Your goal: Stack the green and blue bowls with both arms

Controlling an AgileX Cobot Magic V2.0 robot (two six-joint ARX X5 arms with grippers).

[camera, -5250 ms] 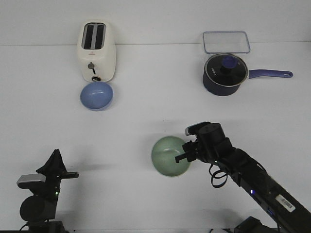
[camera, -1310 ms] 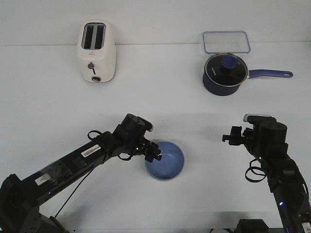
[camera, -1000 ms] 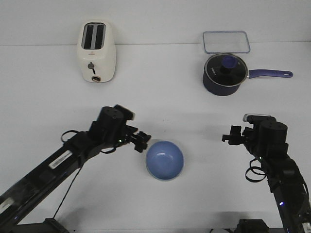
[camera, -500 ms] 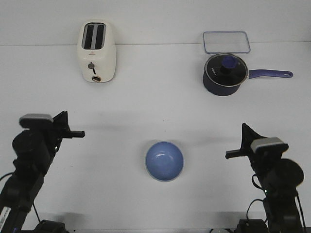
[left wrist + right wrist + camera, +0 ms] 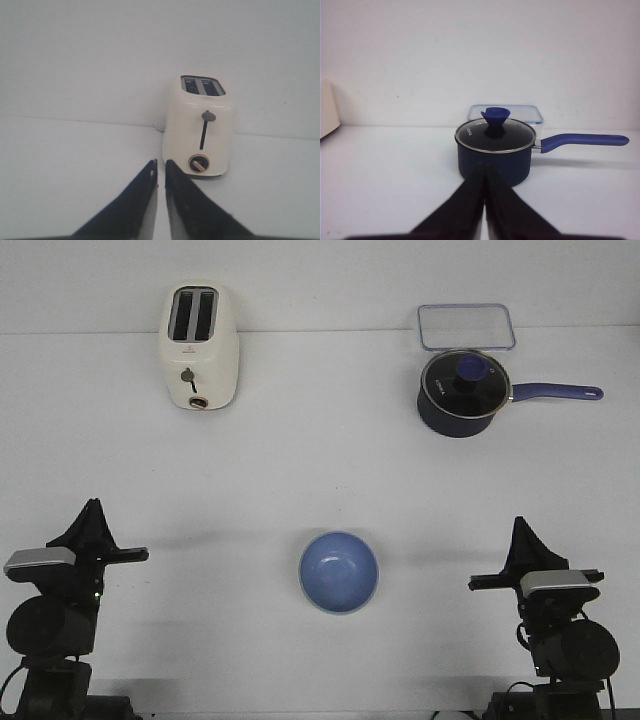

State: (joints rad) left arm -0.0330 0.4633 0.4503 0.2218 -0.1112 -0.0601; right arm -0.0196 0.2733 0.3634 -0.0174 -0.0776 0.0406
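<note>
The blue bowl sits upright on the white table at the front centre. A thin pale rim shows round it; the green bowl itself is hidden, and I cannot tell whether it lies under the blue one. My left gripper is pulled back at the front left, far from the bowl; in the left wrist view its fingers stand a thin slit apart with nothing between them. My right gripper is pulled back at the front right; in the right wrist view its fingers touch and hold nothing.
A cream toaster stands at the back left, also in the left wrist view. A dark navy saucepan with a glass lid stands at the back right, also in the right wrist view, with a clear lidded box behind it.
Both arms have drawn back from the centre and risen at the front corners. The left gripper let go of the blue bowl, which stays where it was set.
</note>
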